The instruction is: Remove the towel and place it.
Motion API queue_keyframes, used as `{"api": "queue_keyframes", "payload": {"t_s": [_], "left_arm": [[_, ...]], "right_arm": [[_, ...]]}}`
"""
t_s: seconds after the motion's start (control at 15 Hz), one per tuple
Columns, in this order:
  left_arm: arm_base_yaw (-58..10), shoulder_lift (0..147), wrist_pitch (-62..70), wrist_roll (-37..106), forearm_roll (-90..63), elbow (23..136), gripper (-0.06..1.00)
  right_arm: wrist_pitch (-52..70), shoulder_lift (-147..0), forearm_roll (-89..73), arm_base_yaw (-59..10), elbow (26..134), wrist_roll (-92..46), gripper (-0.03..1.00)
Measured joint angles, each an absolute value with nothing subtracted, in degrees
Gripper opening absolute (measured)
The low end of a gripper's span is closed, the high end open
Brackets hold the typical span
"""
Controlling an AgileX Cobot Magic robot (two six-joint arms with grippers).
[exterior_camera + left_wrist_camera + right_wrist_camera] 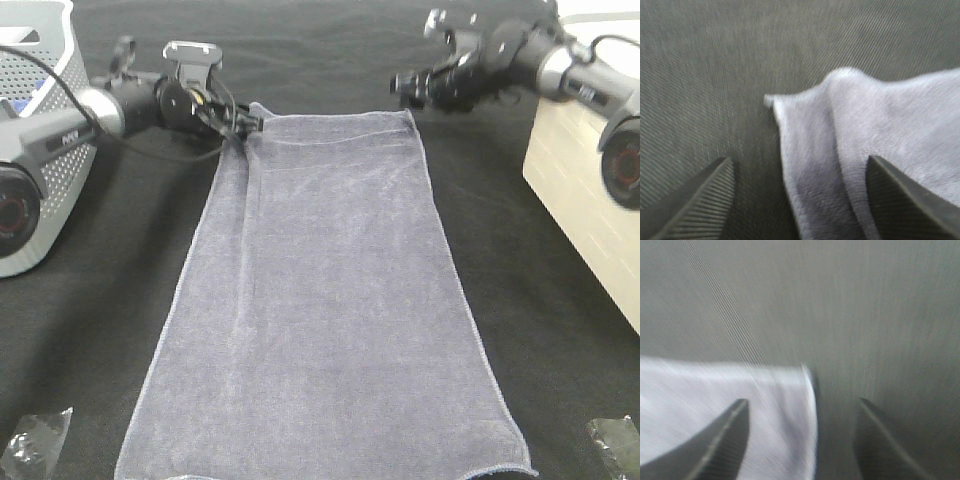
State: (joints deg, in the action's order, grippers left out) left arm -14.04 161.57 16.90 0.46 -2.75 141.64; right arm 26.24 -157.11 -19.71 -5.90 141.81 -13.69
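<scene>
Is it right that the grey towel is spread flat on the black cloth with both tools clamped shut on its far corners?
Not quite. The towel does lie spread on the black cloth, but both wrist views show the left tool and right tool open, straddling the corners.

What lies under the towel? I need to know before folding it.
The towel lies flat on the black table cloth; no bulges show, but anything thin beneath it stays hidden.

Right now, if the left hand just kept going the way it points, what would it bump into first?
Probably the towel: its bunched corner lies between the open fingers of the left hand, just ahead. Beyond it only the black cloth shows; depth is hard to judge.
</scene>
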Motion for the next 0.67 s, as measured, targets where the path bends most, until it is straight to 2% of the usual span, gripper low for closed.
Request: {"api": "queue_keyframes", "payload": {"t_s": [0.2, 0.4, 0.6, 0.67], "left_arm": [[-14.6, 157.8, 16.7, 0.4, -2.9, 141.6, 0.7], [-14.9, 154.4, 20.1, 0.3, -2.8, 141.6, 0.7], [-15.0, 150.9, 30.3, 0.0, -0.5, 141.6, 0.7], [-15.0, 147.4, 38.2, 0.0, 0.0, 141.6, 0.7]], "right_arm": [[27.3, -153.8, -19.7, -5.9, 141.8, -13.8, 0.63], [34.6, -150.8, -19.7, -5.9, 141.8, -13.8, 0.63], [45.2, -147.3, -19.4, -5.9, 141.8, -13.8, 0.63], [53.7, -143.5, -19.4, -5.9, 141.8, -13.7, 0.63]]}}
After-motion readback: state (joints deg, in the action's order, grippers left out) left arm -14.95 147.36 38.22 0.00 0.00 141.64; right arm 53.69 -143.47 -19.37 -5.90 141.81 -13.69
